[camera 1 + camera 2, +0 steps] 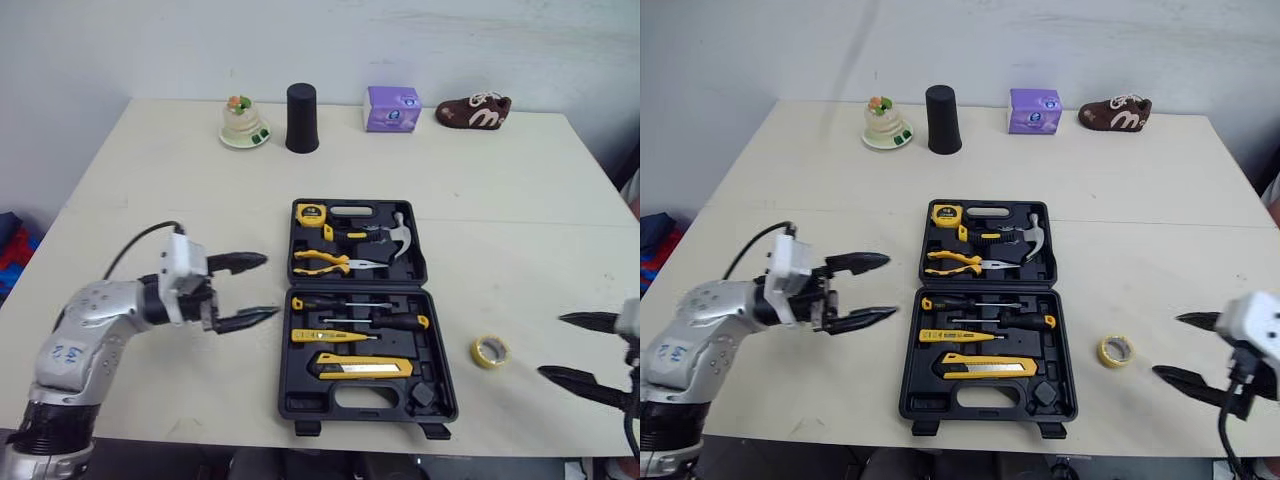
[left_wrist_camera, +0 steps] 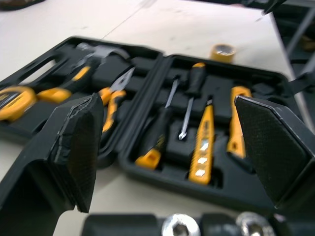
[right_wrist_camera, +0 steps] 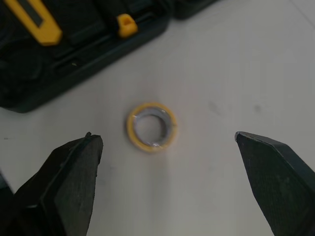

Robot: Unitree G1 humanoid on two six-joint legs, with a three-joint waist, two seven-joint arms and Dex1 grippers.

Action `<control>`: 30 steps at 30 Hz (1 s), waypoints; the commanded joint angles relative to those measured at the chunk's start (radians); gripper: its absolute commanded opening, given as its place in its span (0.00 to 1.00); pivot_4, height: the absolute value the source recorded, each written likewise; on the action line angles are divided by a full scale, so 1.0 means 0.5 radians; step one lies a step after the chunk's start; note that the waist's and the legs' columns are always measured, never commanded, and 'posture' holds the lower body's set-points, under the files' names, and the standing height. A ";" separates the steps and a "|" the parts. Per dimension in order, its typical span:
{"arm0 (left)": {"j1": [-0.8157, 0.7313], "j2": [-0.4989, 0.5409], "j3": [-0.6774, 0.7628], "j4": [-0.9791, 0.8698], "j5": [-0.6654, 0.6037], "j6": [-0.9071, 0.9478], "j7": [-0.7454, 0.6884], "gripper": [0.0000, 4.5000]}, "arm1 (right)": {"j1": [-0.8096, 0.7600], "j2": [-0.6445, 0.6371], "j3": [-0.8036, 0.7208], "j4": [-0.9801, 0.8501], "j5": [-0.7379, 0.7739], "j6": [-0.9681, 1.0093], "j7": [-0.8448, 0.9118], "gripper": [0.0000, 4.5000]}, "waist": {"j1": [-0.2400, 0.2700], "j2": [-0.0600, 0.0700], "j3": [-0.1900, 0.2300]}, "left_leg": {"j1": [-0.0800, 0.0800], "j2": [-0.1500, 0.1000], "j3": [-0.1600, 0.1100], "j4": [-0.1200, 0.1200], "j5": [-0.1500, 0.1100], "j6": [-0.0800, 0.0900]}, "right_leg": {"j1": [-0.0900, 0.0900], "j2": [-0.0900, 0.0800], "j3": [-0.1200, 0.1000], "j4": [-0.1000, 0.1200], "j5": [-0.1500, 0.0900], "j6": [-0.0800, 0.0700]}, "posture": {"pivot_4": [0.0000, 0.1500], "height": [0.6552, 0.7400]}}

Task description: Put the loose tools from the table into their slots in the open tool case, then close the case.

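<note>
Left pincer (image 1: 270,287) and right pincer (image 1: 550,346) gape wide above the cream table (image 1: 480,170), tool case (image 1: 288,402) between, white wall (image 1: 150,40) behind.

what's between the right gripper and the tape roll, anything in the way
Nothing visible does. The tape roll lies flat on the bare table, to the right of the case. The right gripper is open and faces it, with only tabletop between them.

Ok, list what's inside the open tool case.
Far half of the tool case: tape measure, pliers, hammer. Near half: two screwdrivers, a yellow tester, a utility knife. The slot floors beneath them are covered.
</note>
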 commanded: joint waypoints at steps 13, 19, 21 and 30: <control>-0.169 -0.162 -0.355 -0.263 0.065 -0.019 -0.086 0.98 | -0.407 -0.292 0.722 0.049 -0.394 0.096 0.142 1.00 | 0.027 -0.003 0.002 | -0.004 -0.001 0.001 0.009 0.001 0.002 | -0.004 0.003 0.003 0.002 -0.003 0.005 | 1.00 1.00; -0.127 -0.163 -0.380 -0.327 0.092 -0.010 -0.044 0.98 | -0.625 -0.258 0.954 0.160 -0.496 0.068 0.090 1.00 | 0.031 -0.003 0.002 | -0.004 0.000 0.002 0.012 0.002 0.002 | -0.004 0.003 0.003 0.005 -0.003 0.004 | 1.00 1.00; -0.109 -0.164 -0.380 -0.350 0.085 0.004 -0.026 0.98 | -0.691 -0.244 1.055 0.199 -0.523 0.049 0.087 1.00 | 0.033 -0.003 0.002 | -0.003 0.000 0.001 0.013 0.002 0.002 | -0.003 0.002 0.003 0.006 -0.003 0.004 | 1.00 1.00; -0.089 -0.162 -0.384 -0.387 0.080 0.021 0.007 1.00 | -0.874 -0.187 1.288 0.324 -0.643 -0.015 0.035 0.73 | 0.040 -0.002 0.002 | -0.003 0.000 0.002 0.013 0.002 0.002 | -0.004 0.002 0.003 0.007 -0.003 0.004 | 1.00 1.00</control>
